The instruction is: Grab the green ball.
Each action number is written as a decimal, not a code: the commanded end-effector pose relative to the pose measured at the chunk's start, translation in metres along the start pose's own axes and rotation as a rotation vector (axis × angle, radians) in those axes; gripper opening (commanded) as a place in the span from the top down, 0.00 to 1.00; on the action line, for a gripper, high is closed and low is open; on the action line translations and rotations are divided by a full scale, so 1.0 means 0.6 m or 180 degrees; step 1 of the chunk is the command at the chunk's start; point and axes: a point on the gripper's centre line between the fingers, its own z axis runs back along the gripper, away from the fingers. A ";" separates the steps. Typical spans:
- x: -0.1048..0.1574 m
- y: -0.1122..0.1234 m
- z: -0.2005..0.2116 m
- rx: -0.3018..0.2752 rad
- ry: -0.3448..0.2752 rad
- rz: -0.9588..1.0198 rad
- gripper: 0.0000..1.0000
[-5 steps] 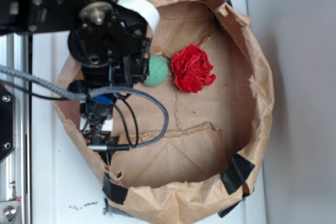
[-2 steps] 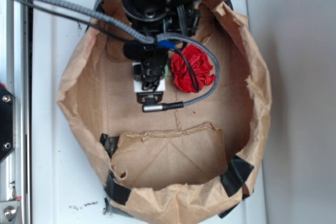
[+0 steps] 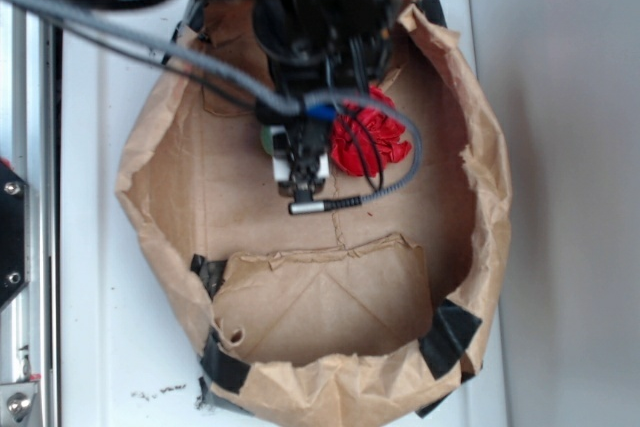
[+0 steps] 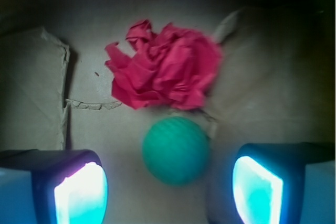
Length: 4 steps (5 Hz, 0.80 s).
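A: What is filling most of the exterior view?

B: A brown paper bag (image 3: 480,197) with its walls rolled down is taking up the middle of the frame, sitting on a white surface (image 3: 95,277). Strips of black tape (image 3: 448,332) are showing along its lower rim, and a torn paper flap (image 3: 320,292) is lying on its floor in the lower middle.

A: And the robot?

B: The black arm (image 3: 320,7) is reaching in from the upper left and is looking blurred. A grey braided cable (image 3: 200,62) is running down along it and looping round in the center of the bag.

A: How is the gripper standing?

B: The gripper (image 4: 170,184) is showing wide open in the wrist view. Its two pads (image 4: 81,195) are glowing pale blue in the lower left and lower right corners, well apart, with nothing between them touching either one. It is holding nothing.

A: Where is the green ball?

B: The green ball (image 4: 176,149) is lying on the bag floor in the lower middle of the wrist view, between the two pads but slightly above them. In the exterior view only a sliver of it is peeking out at the left of the gripper body.

A: And the red thing?

B: The red tuft (image 4: 165,72) is sitting just above the ball, touching or nearly touching it; in the exterior view it is lying right of center, partly behind the cable.
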 end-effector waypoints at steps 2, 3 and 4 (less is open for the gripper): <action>0.020 -0.018 -0.060 0.0070 -0.0001 -0.0270 0.00; 0.008 -0.022 -0.038 -0.0043 -0.0075 -0.0327 0.00; -0.013 -0.008 0.003 -0.0244 -0.0269 -0.0287 0.00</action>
